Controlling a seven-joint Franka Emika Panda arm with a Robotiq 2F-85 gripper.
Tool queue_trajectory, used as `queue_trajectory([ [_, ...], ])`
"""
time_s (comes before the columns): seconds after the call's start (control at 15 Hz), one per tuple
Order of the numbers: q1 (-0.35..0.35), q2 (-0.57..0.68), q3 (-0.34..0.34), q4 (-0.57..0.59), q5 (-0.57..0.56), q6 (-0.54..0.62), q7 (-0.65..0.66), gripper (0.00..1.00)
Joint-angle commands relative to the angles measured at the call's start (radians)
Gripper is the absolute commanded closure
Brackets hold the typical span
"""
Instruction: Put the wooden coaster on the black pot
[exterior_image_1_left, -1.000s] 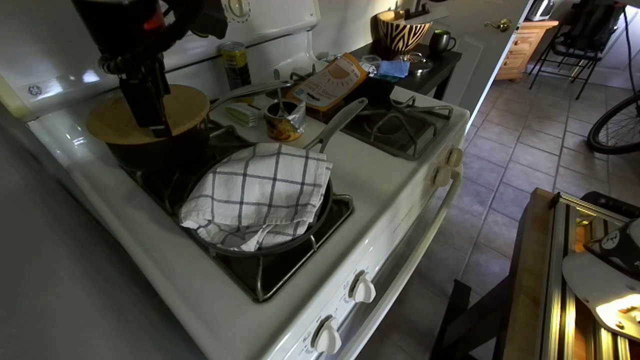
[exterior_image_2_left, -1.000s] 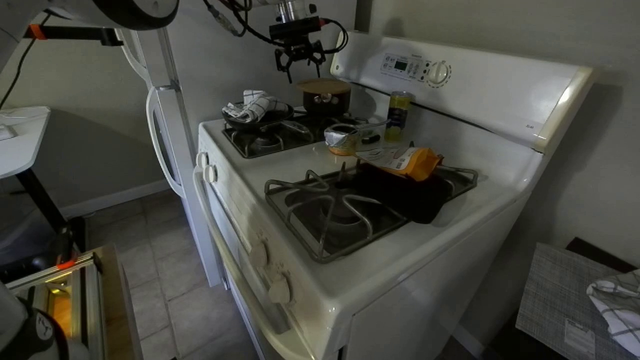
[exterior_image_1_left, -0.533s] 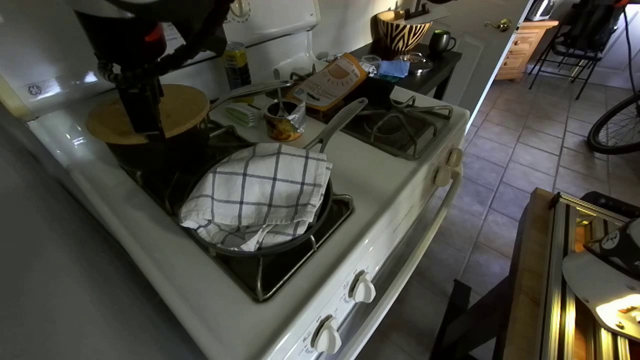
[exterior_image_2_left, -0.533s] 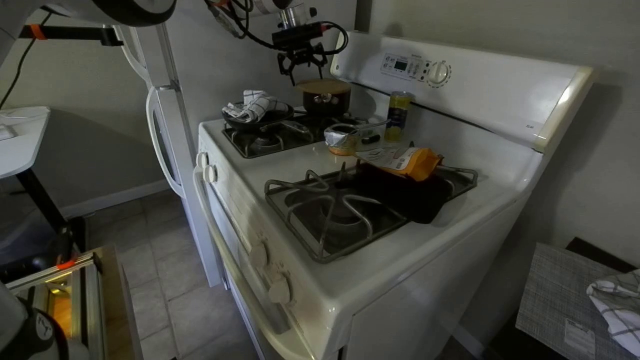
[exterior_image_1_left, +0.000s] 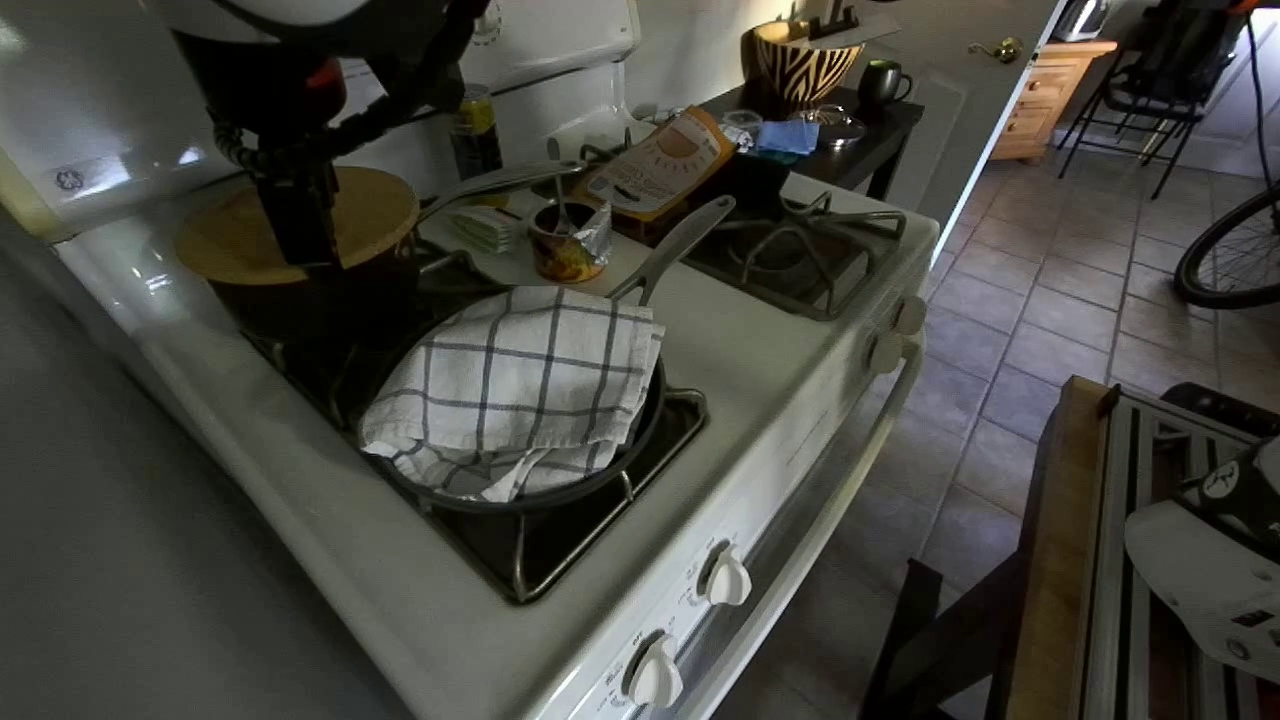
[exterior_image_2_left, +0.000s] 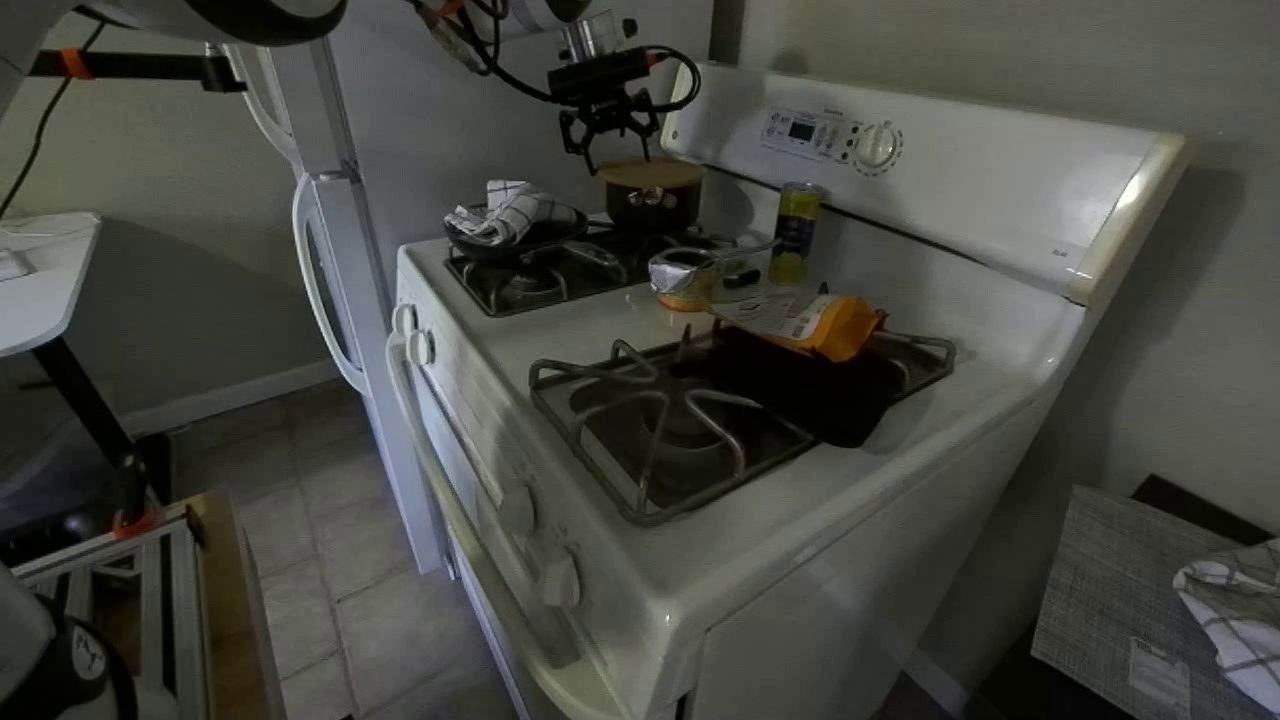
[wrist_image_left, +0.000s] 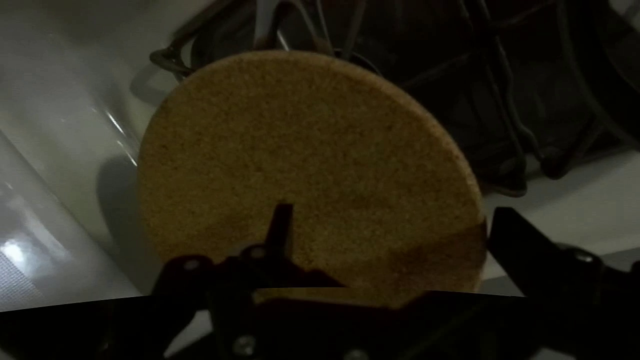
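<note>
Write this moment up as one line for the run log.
Wooden coaster: lying on black pot | Gripper: open, at coaster's edge, contact unclear | Goal: looks met | Checked cloth: in pan

Low in the wrist view, the gripper hides part of the coaster; whether its 2 fingertips touch it is unclear. The inside of the pot is hidden. Upper right in an exterior view, 1 wheel is cut off.
</note>
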Motion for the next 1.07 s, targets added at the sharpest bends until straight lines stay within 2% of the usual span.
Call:
queue_trajectory([
  [0.0, 0.005, -0.04, -0.014, -0.067, -0.024, 0.037, 0.008, 0.0],
  [0.4, 0.006, -0.036, -0.017, -0.063, -0.024, 0.035, 0.004, 0.0],
  [0.53, -0.002, -0.042, 0.001, -0.065, -0.003, 0.018, -0.02, 0.0],
  [0.87, -0.029, -0.133, 0.064, -0.088, 0.071, -0.035, -0.11, 0.0],
  [1.0, -0.028, -0.193, 0.057, -0.091, 0.078, -0.082, -0.079, 0.0],
])
